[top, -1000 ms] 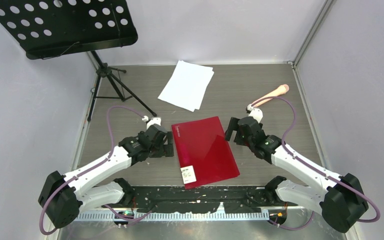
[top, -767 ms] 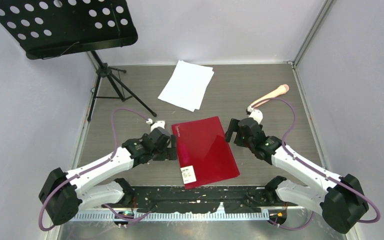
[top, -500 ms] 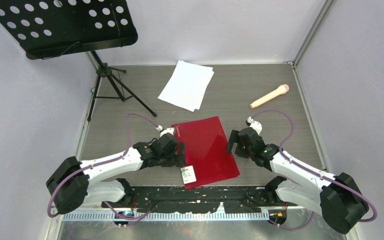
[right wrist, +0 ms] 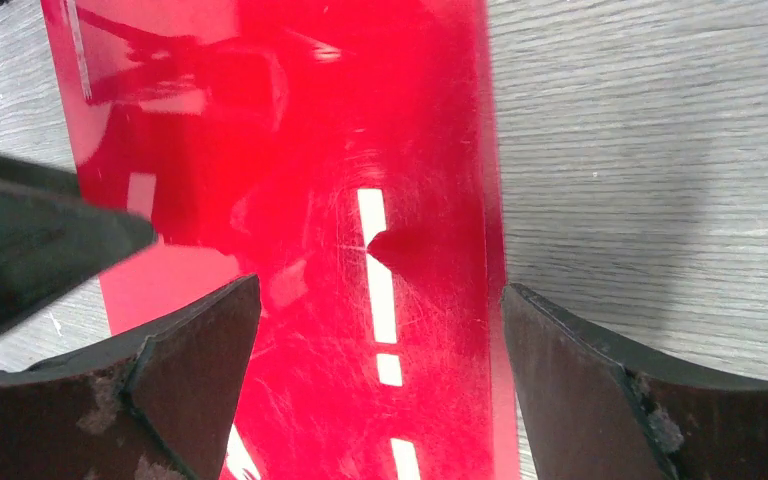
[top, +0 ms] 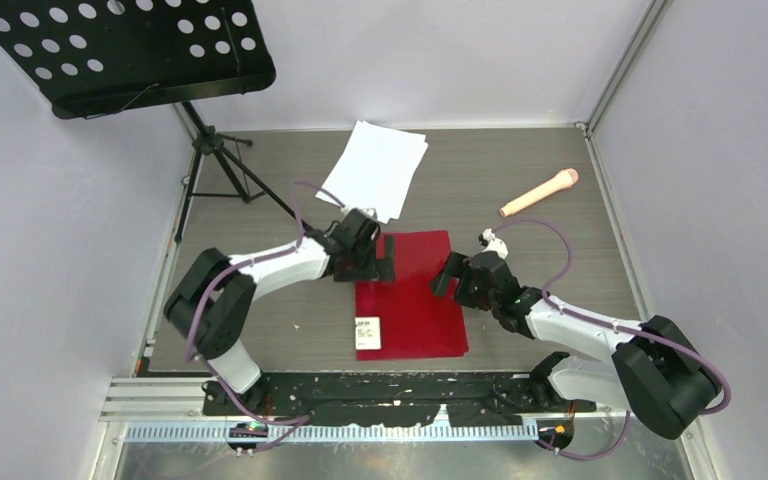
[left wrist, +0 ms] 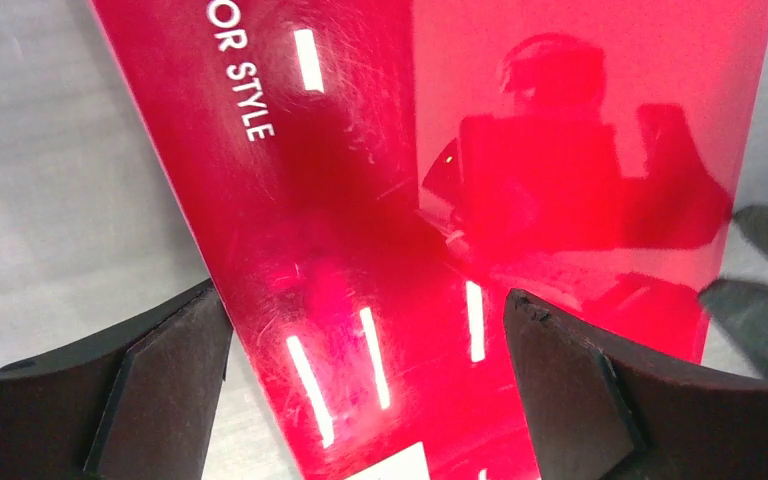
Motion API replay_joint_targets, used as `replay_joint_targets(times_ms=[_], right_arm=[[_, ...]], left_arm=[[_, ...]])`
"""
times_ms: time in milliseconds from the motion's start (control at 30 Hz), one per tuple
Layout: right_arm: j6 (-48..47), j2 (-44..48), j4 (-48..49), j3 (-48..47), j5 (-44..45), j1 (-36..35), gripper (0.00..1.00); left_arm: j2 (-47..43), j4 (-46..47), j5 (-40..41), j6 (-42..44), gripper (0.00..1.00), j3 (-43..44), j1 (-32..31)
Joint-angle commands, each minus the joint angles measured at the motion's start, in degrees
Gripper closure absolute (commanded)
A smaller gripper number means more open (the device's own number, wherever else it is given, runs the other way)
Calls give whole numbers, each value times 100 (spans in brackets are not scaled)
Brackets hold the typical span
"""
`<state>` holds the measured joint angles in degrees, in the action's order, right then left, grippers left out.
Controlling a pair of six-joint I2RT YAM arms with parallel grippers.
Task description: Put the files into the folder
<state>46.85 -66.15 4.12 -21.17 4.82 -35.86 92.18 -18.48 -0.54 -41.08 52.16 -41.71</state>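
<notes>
The dark-red folder (top: 410,300) lies closed and flat on the table, its white label (top: 367,334) at the near left corner. My left gripper (top: 384,258) is open over the folder's far left corner, jaws astride its left edge in the left wrist view (left wrist: 360,330). My right gripper (top: 443,276) is open over the folder's right edge, jaws astride it in the right wrist view (right wrist: 380,330). The red cover fills both wrist views (left wrist: 480,150) (right wrist: 290,150). The files (top: 374,169), white sheets, lie on the table behind the folder, untouched.
A black music stand (top: 120,50) on a tripod (top: 222,165) stands at the back left. A pink microphone (top: 539,192) lies at the back right. Grey walls close in the table on three sides.
The folder has turned, now square to the table edge. My left gripper swung from its left side up to its far left corner. My right gripper moved in over its right edge.
</notes>
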Motion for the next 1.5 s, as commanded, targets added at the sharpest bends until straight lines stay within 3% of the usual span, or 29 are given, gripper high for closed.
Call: replay_joint_targets(times_ms=[0,133,200,467,567,767,900,1033,1200,1467], right_arm=[[358,-270,50,42,-383,-301,4],[514,-318,47,-22,-254,-479,5],[561,-311,-37,-41,-123,-492,5],[478,-80,-371,-92,275,-492,5],[381,-153,-376,-179,247,-490,5],[400,-284,-236,-165,-10,-492,5],[561,-236,-112,-25,-61,-627,5],[790,-127,-156,68,147,-927,5],[982,-54,-215,178,274,-1175,5],[1185,221,-237,305,385,-1360,5]], left_arm=[[527,-23,-474,691,1,1003,185],[903,-503,-706,958,3,1951,357],[818,-693,-622,1009,4,2009,338],[-947,-1408,947,834,1,749,343],[-1717,-1539,858,577,0,143,331],[-3210,-1310,322,-988,3,-1332,67],[-4321,-1360,937,-2920,5,-2187,-911],[-4740,-1223,1223,-4355,5,-2758,-1448],[-4703,-247,1172,-5002,4,-3325,-1584],[-4846,700,1535,-5153,10,-3851,-1579]])
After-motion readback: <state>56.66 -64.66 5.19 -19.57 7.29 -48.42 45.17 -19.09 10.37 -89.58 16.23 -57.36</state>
